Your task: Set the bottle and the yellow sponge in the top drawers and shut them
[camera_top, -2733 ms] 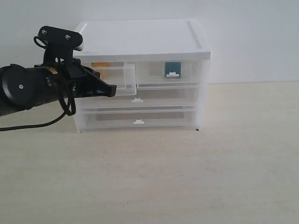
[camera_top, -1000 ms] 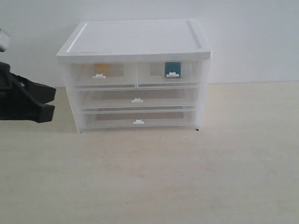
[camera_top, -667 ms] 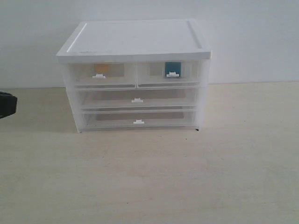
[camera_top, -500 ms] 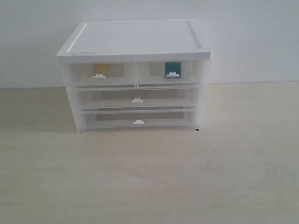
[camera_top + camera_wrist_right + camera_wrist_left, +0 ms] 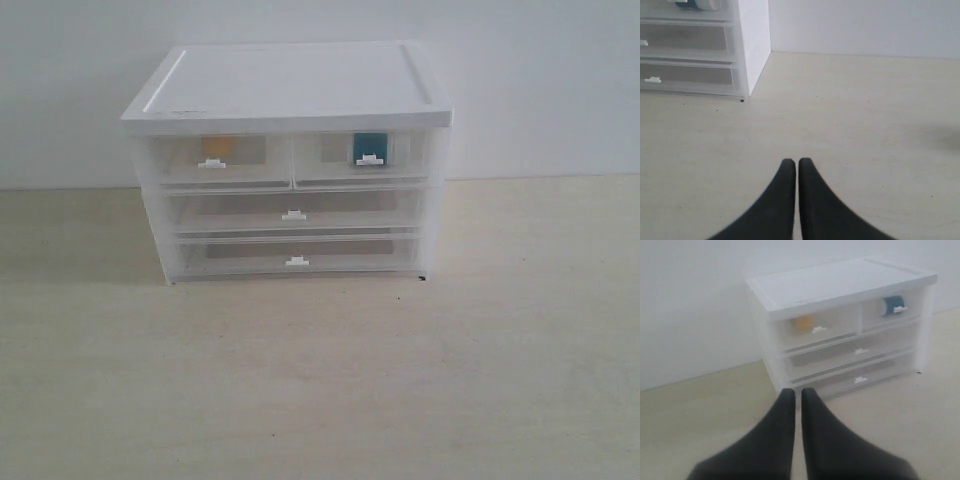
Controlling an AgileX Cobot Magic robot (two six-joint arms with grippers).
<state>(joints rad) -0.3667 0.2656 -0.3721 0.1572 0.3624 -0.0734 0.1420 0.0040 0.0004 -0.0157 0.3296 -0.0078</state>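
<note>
The white-topped cabinet [image 5: 290,85] stands at the back of the table with both top drawers pushed in. Behind the left top drawer's [image 5: 215,160] translucent front shows the yellow sponge [image 5: 216,146]. The right top drawer [image 5: 362,158] holds the bottle, seen as a teal-blue label [image 5: 369,146]. The left wrist view shows the same cabinet [image 5: 840,282], sponge [image 5: 802,322] and bottle [image 5: 892,304] from a distance. My left gripper [image 5: 796,392] is shut and empty, well back from the cabinet. My right gripper [image 5: 792,163] is shut and empty over bare table. Neither arm appears in the exterior view.
Two full-width drawers [image 5: 292,213] sit shut below the top pair. The pale wooden table [image 5: 400,380] stretches in front of and beside the cabinet. A white wall rises behind. In the right wrist view the cabinet's corner [image 5: 752,45] stands off to one side.
The left arm was at the left top drawer, which stood partly open; that drawer is now shut and the arm has withdrawn leftward out of the exterior view.
</note>
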